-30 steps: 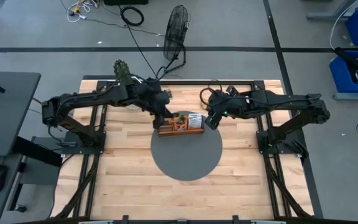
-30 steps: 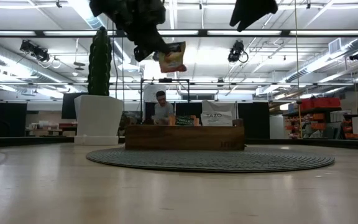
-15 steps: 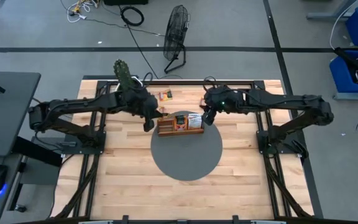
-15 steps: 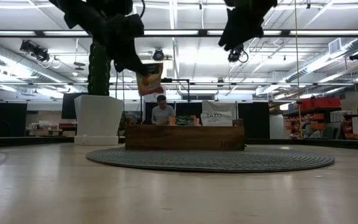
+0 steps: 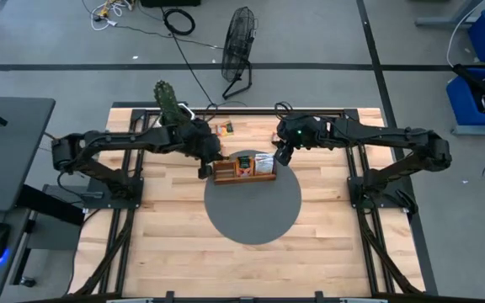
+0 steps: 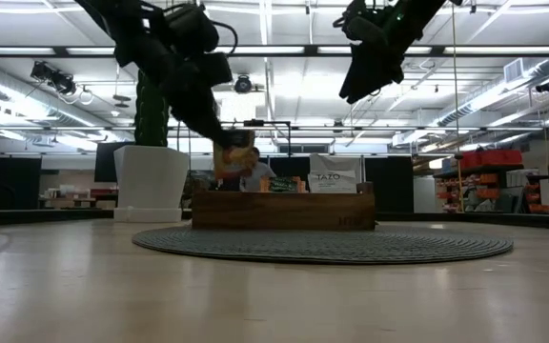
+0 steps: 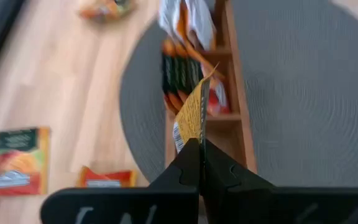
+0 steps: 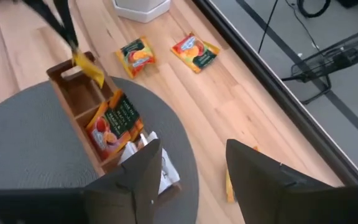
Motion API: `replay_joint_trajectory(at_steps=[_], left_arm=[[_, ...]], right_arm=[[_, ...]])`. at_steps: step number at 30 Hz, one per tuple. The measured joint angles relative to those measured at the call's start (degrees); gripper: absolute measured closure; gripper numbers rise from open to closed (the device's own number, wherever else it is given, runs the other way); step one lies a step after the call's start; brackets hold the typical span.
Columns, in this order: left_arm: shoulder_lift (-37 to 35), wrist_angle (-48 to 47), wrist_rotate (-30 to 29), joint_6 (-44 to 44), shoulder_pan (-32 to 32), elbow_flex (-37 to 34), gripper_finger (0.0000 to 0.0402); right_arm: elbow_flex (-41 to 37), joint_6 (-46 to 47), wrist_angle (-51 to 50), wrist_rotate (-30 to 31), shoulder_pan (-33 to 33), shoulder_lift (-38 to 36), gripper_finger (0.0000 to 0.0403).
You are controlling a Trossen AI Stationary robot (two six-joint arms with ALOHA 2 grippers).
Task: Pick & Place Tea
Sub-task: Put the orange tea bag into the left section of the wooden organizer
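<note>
One sachet (image 7: pixel 194 115) pinched edge-on in the left gripper (image 7: pixel 200 163), hanging above the wooden tray's (image 7: pixel 236 134) left end compartment.
Lower it straight into that slot (it looks unfilled) before letting go, keeping it upright; the right gripper (image 8: pixel 193 163) hovers spread near the tray's other end.

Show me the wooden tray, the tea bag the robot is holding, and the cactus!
wooden tray (image 6: pixel 284 210), low view, its front wall
held tea bag (image 7: pixel 191 118), left wrist view, its yellow face
cactus (image 6: pixel 152 95), low view, its green stem

Sachets (image 8: pixel 114 121) crowding tray (image 8: pixel 73 102) slots
</note>
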Motion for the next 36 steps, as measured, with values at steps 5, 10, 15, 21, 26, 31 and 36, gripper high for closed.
replay_joint_trajectory(at_steps=[5, 10, 15, 21, 26, 31, 36], left_arm=[[3.2, 0.8, 2.7, 0.4, 0.0, 0.0, 0.04], [6.2, 1.8, 2.0, 0.8, 0.0, 0.0, 0.04], [8.6, 1.5, 0.7, -1.4, 0.2, 0.0, 0.04], [8.9, 1.6, -0.5, -1.6, 0.2, 0.0, 0.04], [8.9, 1.0, -0.9, -4.7, 1.4, 0.0, 0.039], [8.9, 0.5, -0.9, -7.0, 2.6, 0.0, 0.034], [8.9, 0.5, -0.5, -8.8, 2.7, 0.0, 0.0285]], right_arm=[[0.0, 0.2, 0.2, 0.0, -0.5, 0.0, 0.0217], [0.0, 0.4, 0.2, 0.2, -0.9, 0.0, 0.0217], [0.0, 0.8, 0.2, 0.2, -0.9, 0.0, 0.0217], [0.0, 0.8, 0.2, 0.3, -0.9, 0.0, 0.0217], [0.0, 0.8, 0.2, 0.3, -1.6, 0.0, 0.0217], [0.0, 0.5, 0.1, 0.2, -2.7, 0.0, 0.0217], [0.0, 0.0, 0.1, -0.2, -3.3, 0.0, 0.0217]])
